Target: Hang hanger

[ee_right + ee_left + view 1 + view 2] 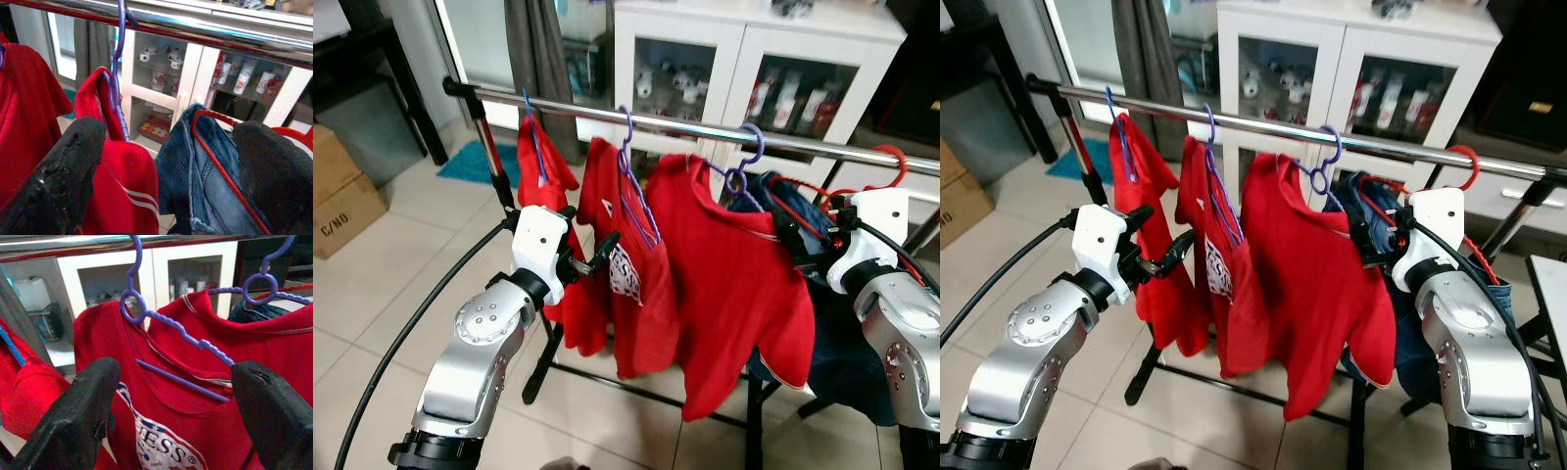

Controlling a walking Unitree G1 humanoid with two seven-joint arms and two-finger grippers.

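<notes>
3 red shirts [729, 284] on hangers [744, 162] on rail [705, 130], left pincer [590, 257] spread beside middle shirt, right pincer [166, 171] spread at jeans [205, 186], holding nothing

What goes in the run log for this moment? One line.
rail: four hangers hooked | left gripper: open, at printed red shirt | right gripper: open, between plain red shirt and jeans

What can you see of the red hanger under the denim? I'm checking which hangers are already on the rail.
The red hanger looks like thin red plastic. Its hook curls over the chrome rail at the far right of the row, beyond the purple hangers. Its arms run down inside the blue denim garment, which hangs from it. The right gripper is close beside it, fingers open.
</notes>
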